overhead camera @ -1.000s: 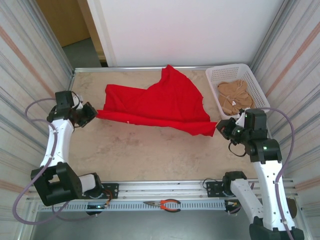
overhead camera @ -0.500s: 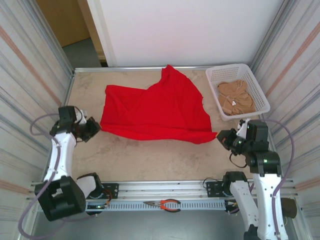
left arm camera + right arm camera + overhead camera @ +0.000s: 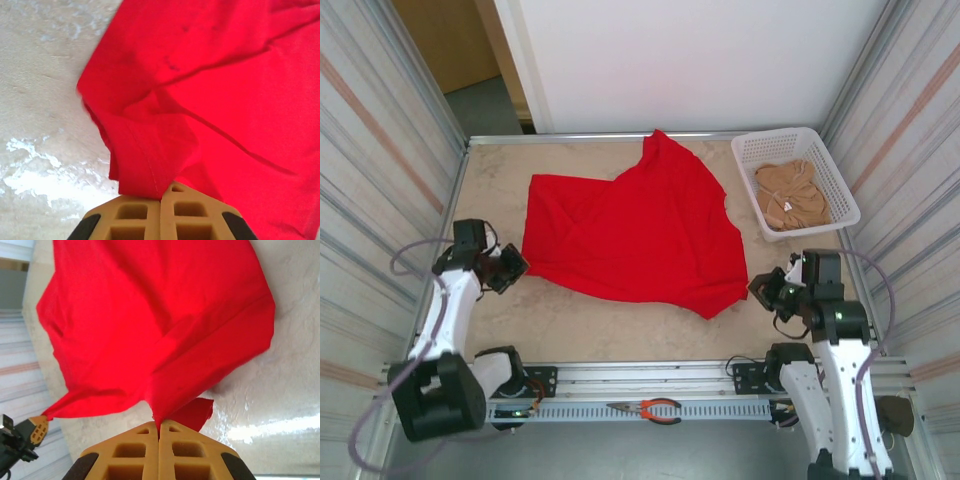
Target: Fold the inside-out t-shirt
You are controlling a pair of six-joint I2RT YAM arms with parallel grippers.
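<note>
Red t-shirt (image 3: 640,235) spread out on worktop (image 3: 610,330), held at 2 near corners.
Grip: left claw (image 3: 514,268) clamped on near-left hem, right claw (image 3: 758,289) clamped on near-right corner; shirt lies mid-worktop, left of a white basket (image 3: 744,160) holding 1 tan garment (image 3: 792,193).

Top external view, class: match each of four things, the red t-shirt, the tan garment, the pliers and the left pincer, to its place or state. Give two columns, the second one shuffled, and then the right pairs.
Things
1. red t-shirt
2. tan garment
3. pliers
4. left pincer

Places or states
A. lying on the metal rail at the near edge
B. shut, pinching red cloth
C. inside the white basket
D. spread across the table

Pairs: 1-D, 2-C, 3-A, 4-B
</note>
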